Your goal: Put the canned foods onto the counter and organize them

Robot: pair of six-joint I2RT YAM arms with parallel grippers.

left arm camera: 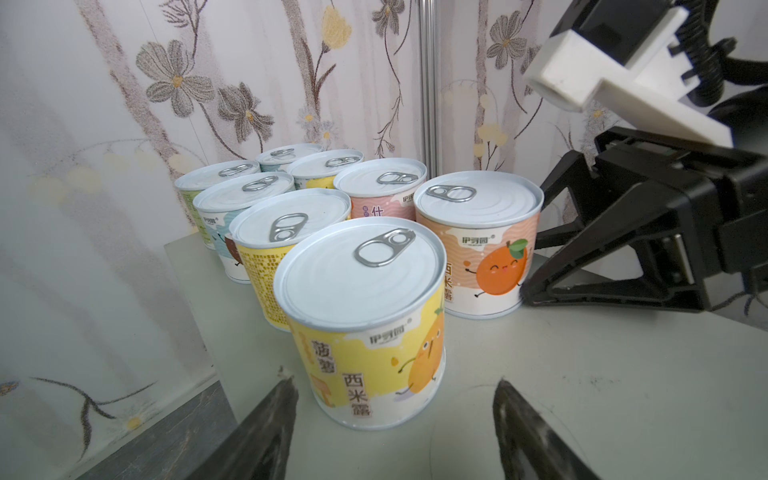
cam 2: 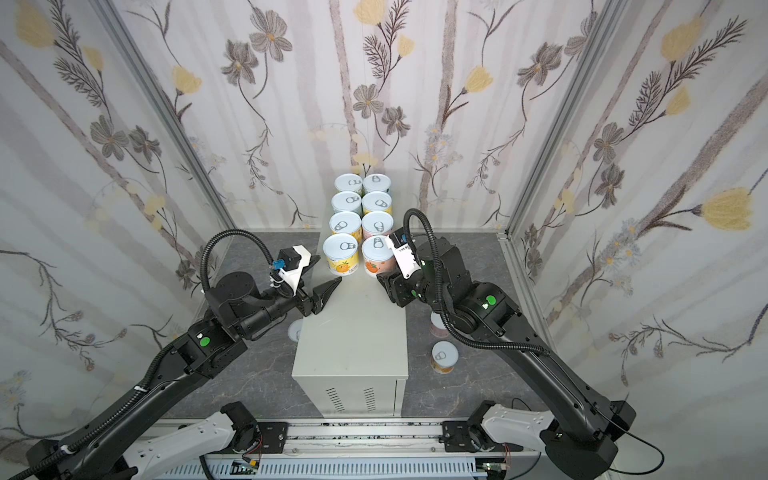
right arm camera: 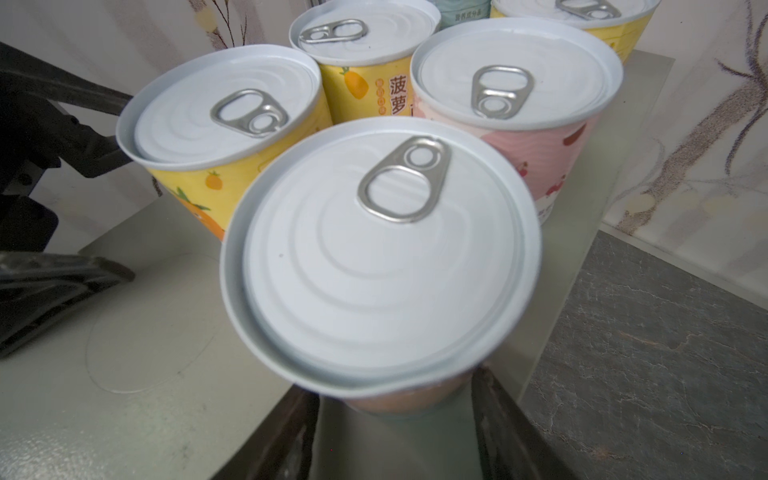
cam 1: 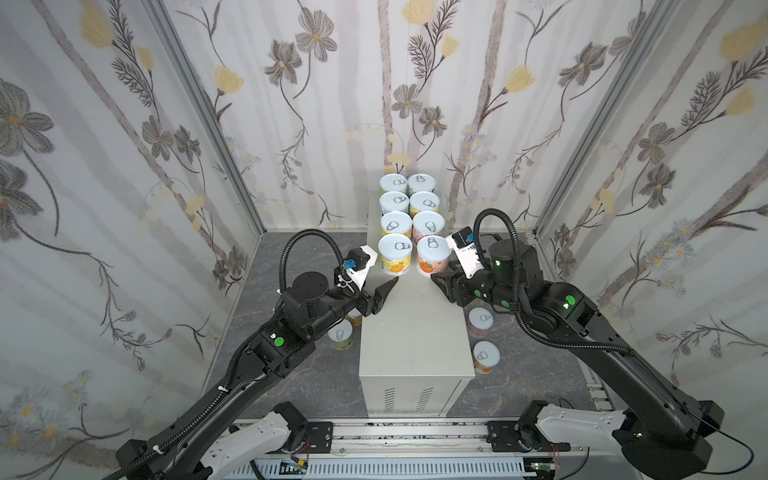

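Note:
Several cans stand in two rows on the far half of the counter (cam 1: 415, 332), seen in both top views. The nearest two are a yellow can (cam 1: 395, 253) (left arm camera: 361, 324) and an orange can (cam 1: 433, 255) (right arm camera: 382, 257). My left gripper (cam 1: 384, 270) (left arm camera: 395, 386) is open just short of the yellow can, its fingertips (left arm camera: 291, 386) wide of the can's base and not touching it. My right gripper (cam 1: 436, 272) (right arm camera: 395, 395) is part open and closing, its fingertips close by the orange can's lower side.
More cans stand on the dark marbled floor: a green one (cam 1: 340, 334) left of the counter under my left arm, a pink one (cam 1: 481, 322) and a yellowish one (cam 1: 485, 356) to its right. Floral walls close in on three sides. The counter's near half is bare.

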